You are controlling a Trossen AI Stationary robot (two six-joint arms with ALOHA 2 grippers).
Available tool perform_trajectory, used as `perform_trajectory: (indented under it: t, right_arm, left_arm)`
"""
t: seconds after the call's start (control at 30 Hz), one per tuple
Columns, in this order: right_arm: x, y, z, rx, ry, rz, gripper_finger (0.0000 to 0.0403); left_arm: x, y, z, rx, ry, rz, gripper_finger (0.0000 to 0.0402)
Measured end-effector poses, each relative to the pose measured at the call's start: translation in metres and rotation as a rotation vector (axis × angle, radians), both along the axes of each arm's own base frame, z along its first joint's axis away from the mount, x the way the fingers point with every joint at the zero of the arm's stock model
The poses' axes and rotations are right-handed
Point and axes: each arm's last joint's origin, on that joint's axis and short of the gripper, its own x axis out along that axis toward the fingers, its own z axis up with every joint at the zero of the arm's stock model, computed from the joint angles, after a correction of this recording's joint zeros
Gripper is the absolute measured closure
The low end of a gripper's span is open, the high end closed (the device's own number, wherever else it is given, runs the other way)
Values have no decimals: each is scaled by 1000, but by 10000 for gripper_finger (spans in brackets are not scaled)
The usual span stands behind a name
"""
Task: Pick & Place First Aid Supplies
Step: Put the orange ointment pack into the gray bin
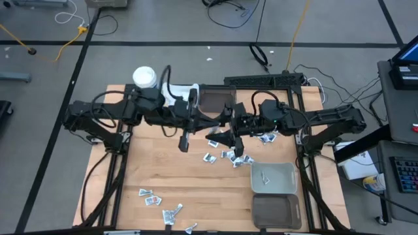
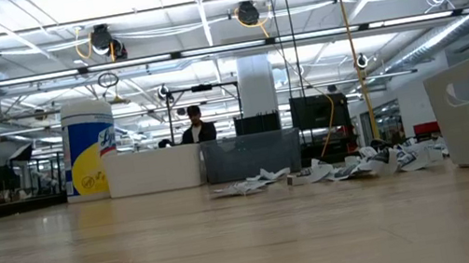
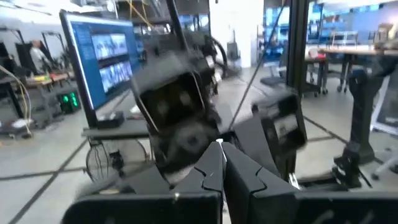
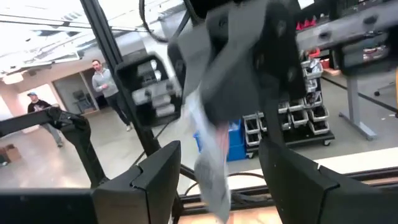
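Nearest the table's front edge, well off to the left of the grey bin [image 1: 289, 171], a loose scatter of first aid packets [image 1: 154, 200] lies on the wood. A dark bin [image 1: 275, 211] sits just in front of the grey bin, touching it, and one small item [image 1: 264, 177] lies inside the grey bin. Just behind and left of the grey bin, a larger heap of packets [image 1: 228, 155] is spread out.

Above that heap, behind the grey bin, the two arms meet. The left gripper [image 3: 219, 152] has its fingers pressed together, pinching a white packet [image 4: 211, 180] that hangs down from it. The right gripper [image 4: 217, 155] has its fingers spread wide, one on each side of the hanging packet and not touching it.

Farthest from the grey bin, along the back edge, stand a second dark bin [image 1: 216, 100], a white bin [image 1: 184, 93] and a tub of wipes.
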Motion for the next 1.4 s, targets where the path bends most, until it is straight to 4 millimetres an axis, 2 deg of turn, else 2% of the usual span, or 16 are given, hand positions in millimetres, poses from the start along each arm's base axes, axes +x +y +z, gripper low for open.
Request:
perform_trajectory:
  t: [0.2, 0.6, 0.8, 1.07, 1.3, 1.4]
  right_arm:
    - [-11, -3, 10, 4, -31, -6, 190]
    - [-11, -2, 8, -2, -7, 21, 196]
    - [-11, -2, 8, -2, -11, 25, 257]
    - [-11, -1, 8, -39, -16, 64, 392]
    - [-11, -4, 8, -5, -14, 60, 401]
    - [-12, -5, 8, -5, -2, 56, 402]
  left_arm:
    - [-1, 0, 1, -2, -4, -2, 402]
    - [-6, 1, 5, 1, -16, 25, 402]
    - [-7, 2, 6, 11, -21, 36, 402]
    - [-7, 2, 6, 12, -28, 37, 401]
    - [-7, 3, 8, 15, -43, 44, 391]
    - [-7, 4, 8, -52, -34, 86, 375]
